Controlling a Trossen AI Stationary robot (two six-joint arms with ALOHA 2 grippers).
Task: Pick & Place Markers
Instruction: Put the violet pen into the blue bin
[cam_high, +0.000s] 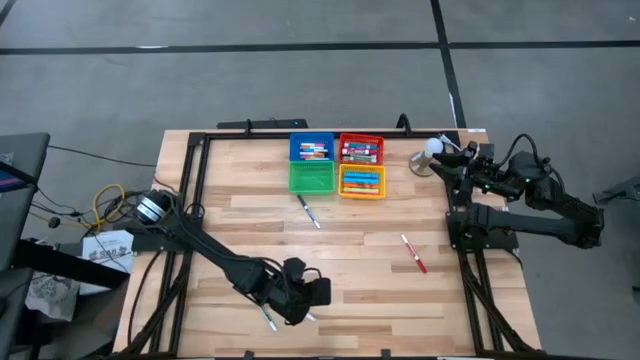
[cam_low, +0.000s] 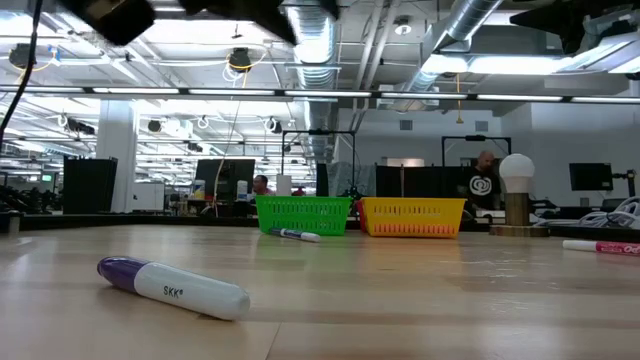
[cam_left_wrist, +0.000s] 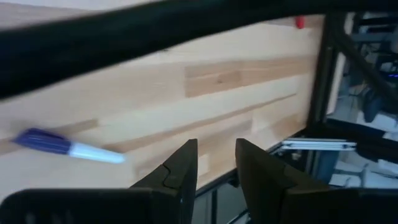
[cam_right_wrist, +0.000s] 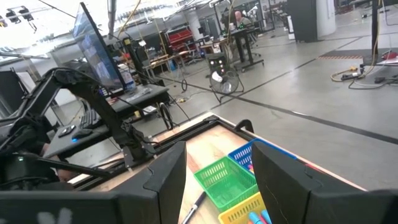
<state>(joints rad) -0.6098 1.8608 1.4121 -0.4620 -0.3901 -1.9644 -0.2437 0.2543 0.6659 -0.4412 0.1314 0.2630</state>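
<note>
One purple-capped marker (cam_left_wrist: 65, 147) is seen lying flat on the table (cam_high: 360, 300), just beside the left gripper (cam_left_wrist: 216, 163). Its fingers are a little apart, and nothing is held. Farther off, two more markers (cam_high: 309, 212) (cam_high: 414, 254) are lying loose. Past them, the right gripper (cam_right_wrist: 216, 168) is held high near the bins (cam_high: 337, 165), open and empty.

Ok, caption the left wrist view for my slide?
Left gripper, fingers open and empty, hovering over the wooden table beside a purple-capped marker.
</note>
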